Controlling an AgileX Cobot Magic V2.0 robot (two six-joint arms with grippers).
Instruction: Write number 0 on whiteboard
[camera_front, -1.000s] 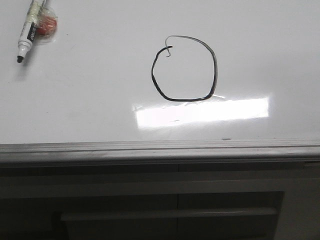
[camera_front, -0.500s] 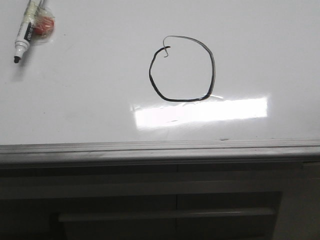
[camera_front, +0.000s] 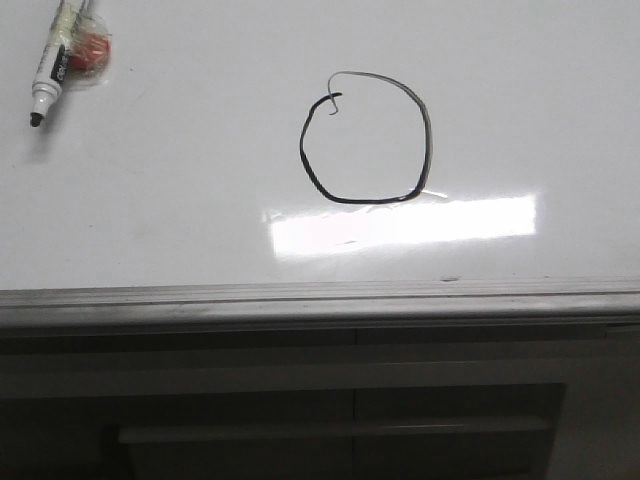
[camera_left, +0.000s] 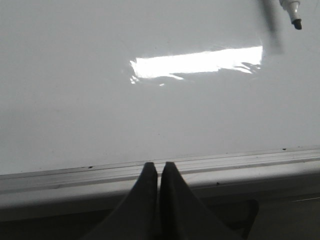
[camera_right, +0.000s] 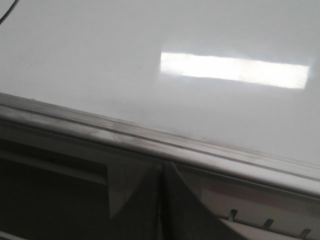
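The number 0 (camera_front: 360, 201), a black marker loop with a small hook at top left and a fainter grey upper-right stroke, is drawn mid-board on the glossy whiteboard (camera_front: 180, 180). Neither gripper shows in the front view. In the left wrist view my left gripper (camera_left: 160, 164) is shut and empty, its tips over the board's grey frame edge (camera_left: 250, 157). In the right wrist view my right gripper (camera_right: 163, 165) is shut and empty, just off the frame edge (camera_right: 100, 127). A short black stroke (camera_right: 7, 11) shows at that view's corner.
A black-and-white marker (camera_front: 50, 70), uncapped, lies at the board's far left with a red object (camera_front: 92, 50) beside it; its tip also shows in the left wrist view (camera_left: 296, 21). A bright rectangular glare (camera_front: 400, 225) lies below the loop. A grey panelled cabinet front (camera_front: 350, 400) is below the frame (camera_front: 300, 297).
The whole front view has shifted a few pixels to the left. Nothing on the board has moved relative to the rest.
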